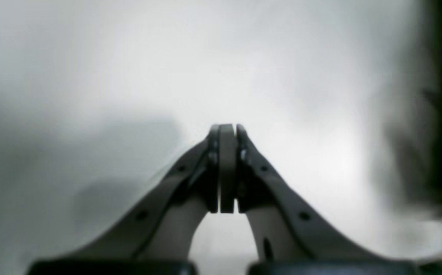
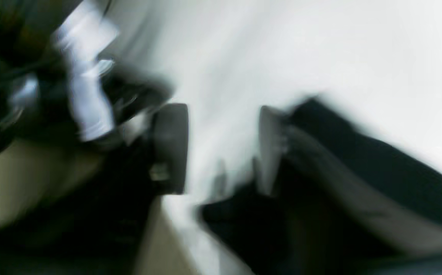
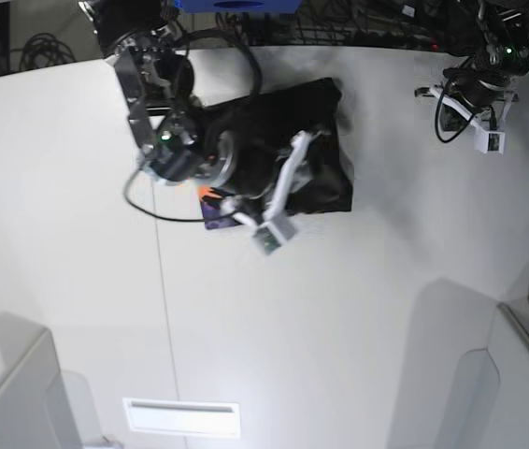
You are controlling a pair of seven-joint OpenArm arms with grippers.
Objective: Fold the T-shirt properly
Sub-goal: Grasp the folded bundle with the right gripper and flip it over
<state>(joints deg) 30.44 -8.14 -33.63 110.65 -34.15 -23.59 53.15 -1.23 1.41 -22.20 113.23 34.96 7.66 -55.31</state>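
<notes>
Two arms stand over a wide white table (image 3: 339,327), which fills almost the whole base view and has a thin dark seam running down its left part. The T-shirt (image 3: 316,140) lies near the far edge of this table, gathered into a compact black bundle, and a small patch of orange and purple print shows at its lower left corner. The right gripper (image 3: 264,220) is above this bundle, its dark fingers over the cloth. In the right wrist view this gripper (image 2: 222,149) has its two fingers clearly apart, with bare white surface between them and black cloth beside and below the right finger; the picture is strongly blurred, so I cannot tell if a finger touches the cloth. The left gripper (image 3: 475,117) is well apart from the shirt, near the far right corner of the table. In the left wrist view the left gripper (image 1: 227,168) has its fingers pressed together, with nothing between them, over plain white surface. Behind the far edge of the table, dark cables (image 3: 45,47) lie on the floor. At the near side, a grey-white panel (image 3: 17,393) rises at the left and another one (image 3: 517,374) at the right.
</notes>
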